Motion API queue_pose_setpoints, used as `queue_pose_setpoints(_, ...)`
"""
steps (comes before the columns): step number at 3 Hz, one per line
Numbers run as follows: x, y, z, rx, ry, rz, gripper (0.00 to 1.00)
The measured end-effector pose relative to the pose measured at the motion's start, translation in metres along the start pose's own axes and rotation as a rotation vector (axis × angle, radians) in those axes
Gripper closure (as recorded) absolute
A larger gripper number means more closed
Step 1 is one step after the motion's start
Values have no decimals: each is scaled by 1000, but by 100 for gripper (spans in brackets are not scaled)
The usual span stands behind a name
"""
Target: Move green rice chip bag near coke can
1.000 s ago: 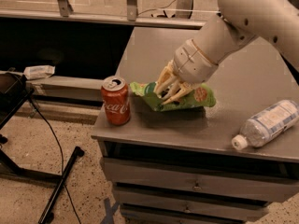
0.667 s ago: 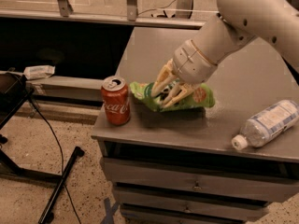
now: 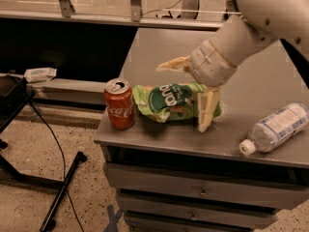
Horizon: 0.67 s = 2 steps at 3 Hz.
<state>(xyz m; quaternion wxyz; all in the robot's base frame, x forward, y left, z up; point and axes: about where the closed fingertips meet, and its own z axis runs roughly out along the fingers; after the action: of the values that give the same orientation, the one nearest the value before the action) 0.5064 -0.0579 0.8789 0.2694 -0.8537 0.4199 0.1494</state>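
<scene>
Green rice chip bag (image 3: pixel 166 100) lies flat on the counter (image 3: pixel 159 47) toward its near left corner. Its left end is just beside the coke can (image 3: pixel 119 111), which stands upright at the near left edge; whether the two touch I cannot tell. A second ago the tool (image 3: pixel 179 98) was pressed together around the bag's middle. Now its two fingers are spread wide, one reaching left above the far side of the bag, the other pointing down at the bag's right end, with nothing pinched between them. That release suggests the placing step is done: the bag sits where the task wants it. What remains is probably only to lift the arm clear without snagging the crinkly film and dragging the bag off. A clear plastic bottle (image 3: pixel 277 128) lies on its side well to the right, at the near edge.
</scene>
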Motion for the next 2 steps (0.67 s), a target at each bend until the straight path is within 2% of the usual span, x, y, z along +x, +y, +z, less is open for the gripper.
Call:
queue_pose_setpoints(1,13,22,-43,29,58,105,0)
queue_pose_setpoints(2,27,36,-101,101,157,178,0)
